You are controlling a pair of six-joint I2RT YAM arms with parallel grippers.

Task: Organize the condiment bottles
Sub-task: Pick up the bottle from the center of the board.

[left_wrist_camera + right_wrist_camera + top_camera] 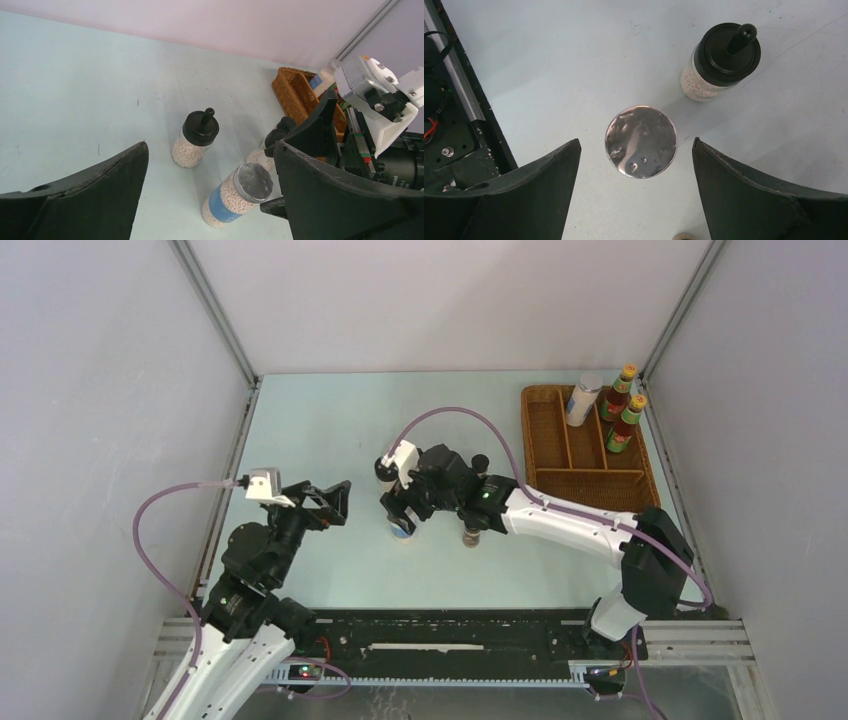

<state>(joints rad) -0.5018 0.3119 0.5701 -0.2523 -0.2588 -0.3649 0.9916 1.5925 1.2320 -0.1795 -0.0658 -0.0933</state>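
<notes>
1. Look at the right gripper [403,508], near the middle of the table [320,420]: jaws spread wide, nothing grabbed.
2. Right under it, find a silver-lidded jar [641,141], standing up on the table. One jaw on each side of the lid, a gap on both sides, no touching.
3. Just past that jar, see a black-lidded jar [724,60], standing up and full of little white bits.
4. Find a second black-lidded jar [480,462] on the far side of the right arm, and a tiny jar [471,537] on the near side of it.
5. Look at the left gripper [337,503]: wide open too and empty, off to the left, apart from the jars and pointing toward them.
6. Look at the wicker tray [545,455] in the far right corner. At its far end, see the other silver-lidded jar [583,398], and just to the right two red sauce bottles [620,395] with orange caps, one behind the other, all standing up.
</notes>
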